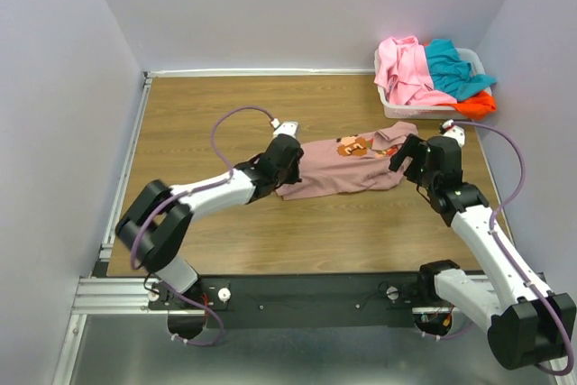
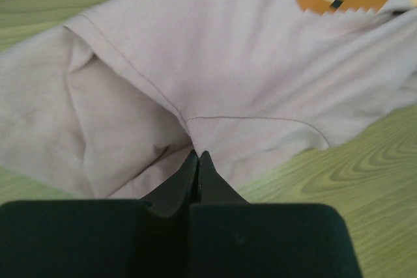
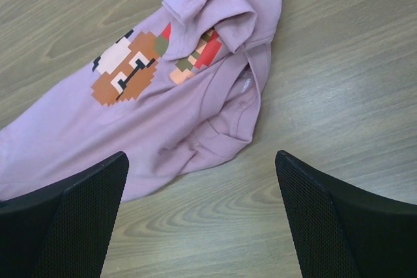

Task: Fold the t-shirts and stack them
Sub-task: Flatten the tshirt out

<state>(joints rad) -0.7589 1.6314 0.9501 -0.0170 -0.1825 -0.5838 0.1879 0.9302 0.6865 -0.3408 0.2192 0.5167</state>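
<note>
The dusty mauve-pink t-shirt (image 1: 347, 170) lies crumpled in the middle of the wooden table, with its pixel-figure print (image 1: 353, 145) facing up. My left gripper (image 1: 287, 163) is at the shirt's left end. In the left wrist view its jaws (image 2: 197, 155) are shut and pinch a pucker of the cloth (image 2: 247, 63). My right gripper (image 1: 410, 156) hovers over the shirt's right end, open and empty. In the right wrist view (image 3: 201, 154) its fingers (image 3: 85, 213) straddle the bunched collar edge of the shirt (image 3: 130, 135). Bright pink (image 1: 406, 69), teal (image 1: 451, 69) and orange-red (image 1: 478, 104) tees lie heaped in the basket.
The white plastic basket (image 1: 397, 111) stands at the table's back right corner, just behind my right gripper. Grey walls close the table on the left, back and right. Bare wood table (image 1: 207, 105) lies left of and behind the shirt, and in front of it.
</note>
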